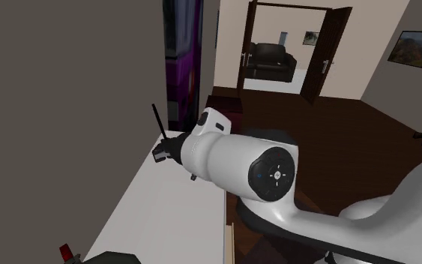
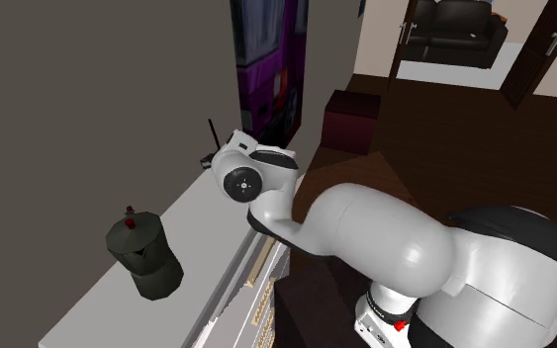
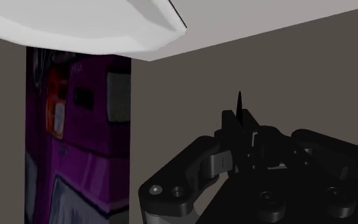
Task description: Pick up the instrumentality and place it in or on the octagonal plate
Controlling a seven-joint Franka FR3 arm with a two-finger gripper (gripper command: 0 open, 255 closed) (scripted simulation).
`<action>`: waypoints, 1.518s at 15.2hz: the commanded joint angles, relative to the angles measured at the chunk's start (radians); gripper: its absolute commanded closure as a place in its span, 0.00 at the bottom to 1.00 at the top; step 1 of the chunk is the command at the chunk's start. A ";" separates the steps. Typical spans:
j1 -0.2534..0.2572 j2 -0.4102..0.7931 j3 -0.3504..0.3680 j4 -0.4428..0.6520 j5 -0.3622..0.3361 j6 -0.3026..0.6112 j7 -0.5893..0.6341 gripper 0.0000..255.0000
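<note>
The pick-up looks done: the gripper (image 3: 250, 151) has its fingers pinched on the black tool (image 3: 239, 114), thin spike upward, over the far end of the white counter (image 1: 164, 217). Carrying it to the octagonal plate is still left. Nearer on the counter stands a dark lidded pot (image 2: 145, 255), its contents hidden.

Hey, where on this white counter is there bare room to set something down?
The bare stretch of white counter between the dark pot with the red knob and the arm's wrist, along the grey wall. It is crowded at the far end, where the wrist stands beside a thin black rod.
</note>
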 commanded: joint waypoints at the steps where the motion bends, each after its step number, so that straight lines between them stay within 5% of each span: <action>1: 0.019 -0.016 -0.053 -0.077 -0.015 0.065 -0.015 1.00; 10: -0.031 -0.027 -0.248 -0.302 -0.098 0.342 -0.126 1.00; 17: -0.149 -0.064 -0.105 -0.340 -0.061 0.449 -0.070 1.00; 23: -0.149 -0.064 -0.105 -0.340 -0.060 0.449 -0.070 1.00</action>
